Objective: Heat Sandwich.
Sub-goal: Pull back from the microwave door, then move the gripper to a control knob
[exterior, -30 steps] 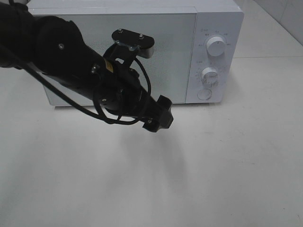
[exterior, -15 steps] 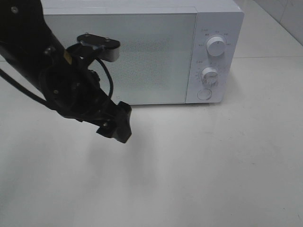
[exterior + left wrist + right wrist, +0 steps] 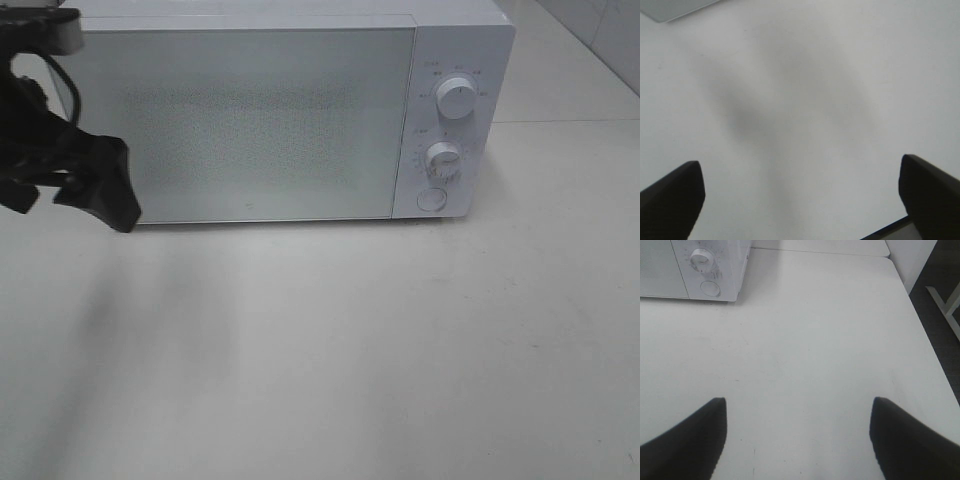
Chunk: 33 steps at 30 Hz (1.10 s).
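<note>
The sandwich is out of view in every frame. A white microwave (image 3: 250, 120) stands at the back of the table with its door shut; the right wrist view shows its control corner (image 3: 705, 270). My left gripper (image 3: 75, 198) hangs at the far left, in front of the microwave's left end. It is open over bare table, and in its wrist view (image 3: 800, 200) nothing lies between the dark fingers (image 3: 670, 200). My right gripper (image 3: 797, 440) is open too, over bare tabletop to the right of the microwave, and is outside the exterior high view.
The microwave's panel carries two round knobs (image 3: 457, 100) (image 3: 443, 158) and a round button (image 3: 431, 199). The white table (image 3: 400, 350) spreads in front of it. In the right wrist view the table's edge drops to dark floor (image 3: 945, 340), where a white frame (image 3: 945, 297) stands.
My left arm has swung from in front of the microwave door away to the far left, uncovering most of the door. The microwave has not moved.
</note>
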Motion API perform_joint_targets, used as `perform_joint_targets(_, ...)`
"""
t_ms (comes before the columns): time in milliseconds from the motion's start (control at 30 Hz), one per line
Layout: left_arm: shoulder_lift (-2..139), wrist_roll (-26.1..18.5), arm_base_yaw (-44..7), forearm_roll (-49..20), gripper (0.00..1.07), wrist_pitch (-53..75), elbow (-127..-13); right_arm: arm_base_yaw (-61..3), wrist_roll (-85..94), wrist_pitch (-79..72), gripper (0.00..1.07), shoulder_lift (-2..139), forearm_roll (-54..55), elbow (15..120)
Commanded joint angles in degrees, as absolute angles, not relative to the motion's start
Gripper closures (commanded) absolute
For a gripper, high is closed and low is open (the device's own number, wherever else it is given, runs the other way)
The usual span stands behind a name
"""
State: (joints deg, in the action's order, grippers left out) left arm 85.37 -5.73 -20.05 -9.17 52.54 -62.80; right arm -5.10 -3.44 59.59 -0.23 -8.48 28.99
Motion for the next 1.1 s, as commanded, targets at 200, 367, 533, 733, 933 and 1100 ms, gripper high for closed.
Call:
perform_joint_targets(200, 76.0, -5.2, -10.1, -8.6, 0.03, 53.8, -55.2, -4.5, -4.1, 59.3, 0.31, -1.7, -8.6, 28.9)
perform_joint_targets(367, 69.2, -5.2, -4.1, -8.6, 0.03, 53.9, -50.5, -4.5, -4.1, 59.3, 0.31, -1.7, -8.6, 28.9)
perform_joint_targets(533, 62.1, -5.0, 0.5, -8.5, 0.03, 54.2, -46.4, -4.5, -4.1, 59.3, 0.31, -1.7, -8.6, 28.9)
perform_joint_targets(733, 53.1, -5.1, 1.6, -6.4, 0.03, 55.3, -41.5, -4.5, -4.1, 59.3, 0.31, -1.7, -8.6, 28.9)
perform_joint_targets(933, 45.1, -5.3, 1.6, -5.9, 0.03, 55.7, -37.4, -4.5, -4.1, 59.3, 0.31, -1.7, -8.6, 28.9)
perform_joint_targets(1100, 37.2, -5.3, 1.6, -5.9, 0.03, 57.0, -34.3, -4.5, -4.1, 59.3, 0.31, -1.7, -8.6, 28.9)
